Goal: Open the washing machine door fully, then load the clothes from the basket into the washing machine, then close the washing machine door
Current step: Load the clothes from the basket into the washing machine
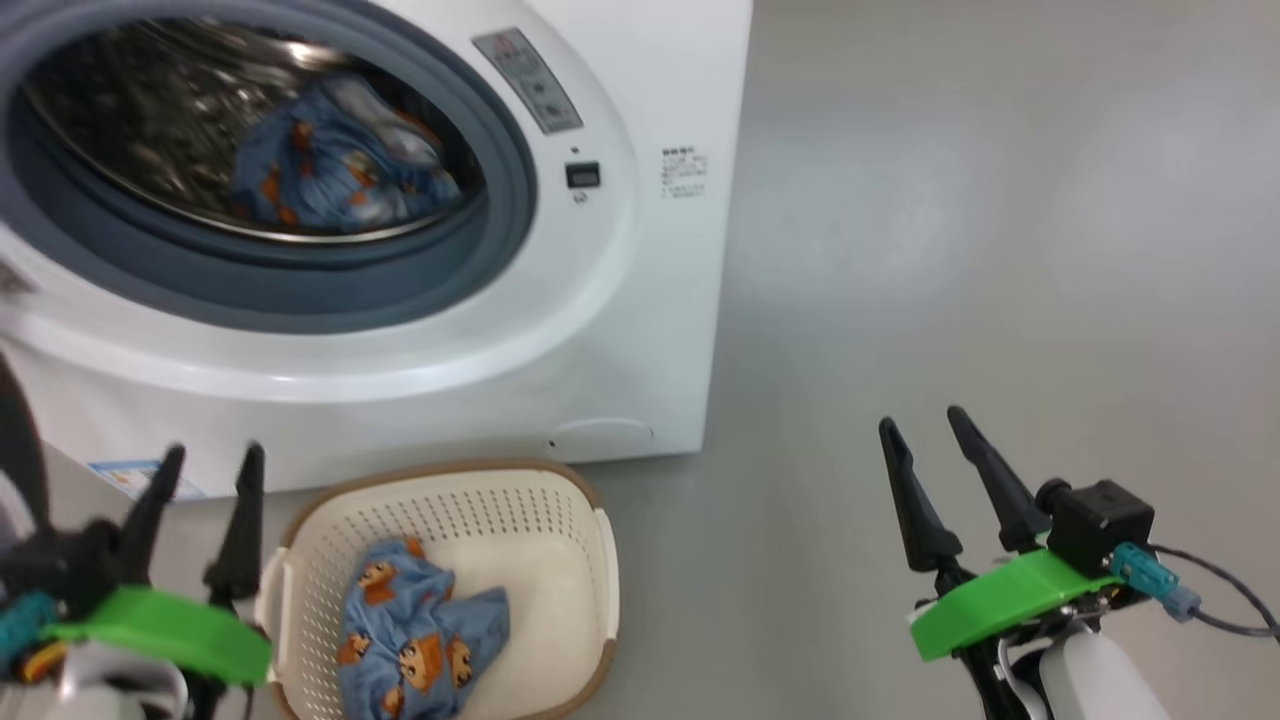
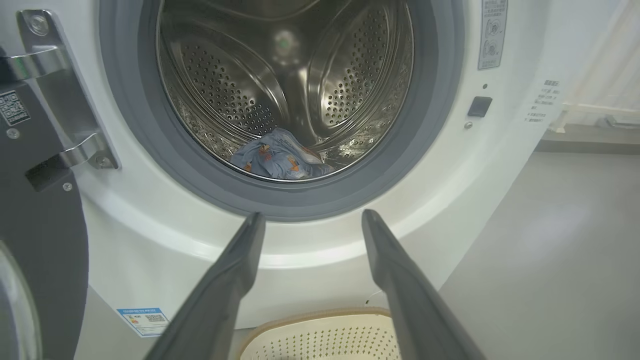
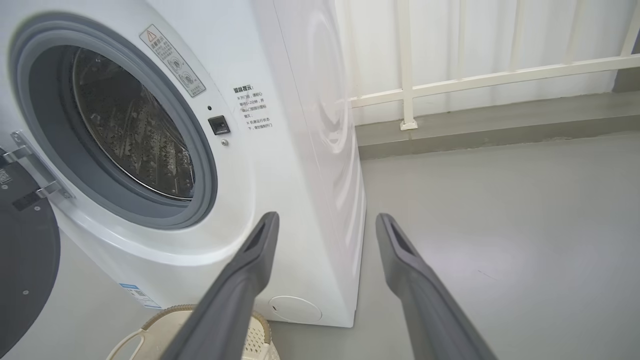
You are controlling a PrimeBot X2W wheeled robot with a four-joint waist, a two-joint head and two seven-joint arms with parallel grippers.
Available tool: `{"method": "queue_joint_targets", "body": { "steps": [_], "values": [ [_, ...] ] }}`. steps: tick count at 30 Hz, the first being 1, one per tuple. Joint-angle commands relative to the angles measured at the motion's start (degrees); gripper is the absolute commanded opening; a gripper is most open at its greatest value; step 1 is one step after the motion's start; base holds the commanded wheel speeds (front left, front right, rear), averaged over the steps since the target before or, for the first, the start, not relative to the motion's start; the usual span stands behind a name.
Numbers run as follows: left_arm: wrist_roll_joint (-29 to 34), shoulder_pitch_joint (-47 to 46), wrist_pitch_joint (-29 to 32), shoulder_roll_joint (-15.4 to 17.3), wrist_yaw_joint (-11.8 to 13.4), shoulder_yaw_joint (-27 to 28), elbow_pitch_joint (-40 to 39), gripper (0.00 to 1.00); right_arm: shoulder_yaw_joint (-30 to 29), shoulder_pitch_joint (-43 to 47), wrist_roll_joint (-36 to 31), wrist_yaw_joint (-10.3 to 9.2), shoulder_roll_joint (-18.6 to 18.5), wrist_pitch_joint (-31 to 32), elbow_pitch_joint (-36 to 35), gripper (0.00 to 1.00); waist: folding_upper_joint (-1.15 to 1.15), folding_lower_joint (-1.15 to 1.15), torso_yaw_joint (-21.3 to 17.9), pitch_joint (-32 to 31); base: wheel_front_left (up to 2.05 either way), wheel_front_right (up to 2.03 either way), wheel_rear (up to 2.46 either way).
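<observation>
The white washing machine (image 1: 620,300) stands open, its grey rubber ring (image 2: 300,205) around the steel drum (image 2: 280,75). One piece of the blue bear-print clothes (image 1: 340,165) lies inside the drum (image 2: 277,160). Another piece (image 1: 415,630) lies in the cream basket (image 1: 560,500) on the floor in front of the machine. The washing machine door (image 2: 40,240) hangs swung out at the left on its metal hinge (image 2: 65,100). My left gripper (image 1: 210,462) hovers open and empty left of the basket, pointing at the drum opening (image 2: 310,216). My right gripper (image 1: 925,418) is open and empty over bare floor to the right (image 3: 327,220).
Grey floor (image 1: 1000,250) stretches to the right of the machine. A white railing (image 3: 450,85) and a low grey kerb (image 3: 500,120) run along the back wall. The basket's rim (image 3: 165,312) shows between the left gripper's fingers. A blue label sticker (image 2: 145,320) sits low on the machine's front.
</observation>
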Motion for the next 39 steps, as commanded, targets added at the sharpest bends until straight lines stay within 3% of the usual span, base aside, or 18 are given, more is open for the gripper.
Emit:
{"method": "queue_joint_targets", "body": {
  "steps": [1, 8, 19, 39],
  "values": [
    [0.7, 1.4, -0.4, 1.2, 0.6, 3.2, -2.6, 1.0, 1.2, 0.7, 0.3, 0.09, 0.1, -0.2, -1.1, 1.0, 0.0, 0.0, 2.1, -4.3, 0.0, 0.0, 0.0],
    [3.3, 10.5, -0.4, -2.4, 1.8, 5.4, -8.5, 1.0, 1.5, 3.4, 1.5, 0.09, 0.1, 0.1, -0.8, 1.0, 0.0, 0.0, 2.3, -8.2, 0.0, 0.0, 0.0],
    [6.1, 16.7, -0.4, -8.7, 2.8, 7.2, -12.0, 1.0, 1.6, 5.6, 2.5, 0.09, 0.1, 0.1, -1.0, 1.0, 0.0, 0.0, 2.3, -9.9, 0.0, 0.0, 0.0],
    [10.5, 17.6, -0.4, -11.7, 0.8, 10.0, -12.5, 1.0, 2.0, 5.9, 2.6, 0.09, 0.1, 0.5, -1.3, 1.0, 0.0, 0.0, 0.7, -10.0, 0.0, 0.0, 0.0]
  ]
}}
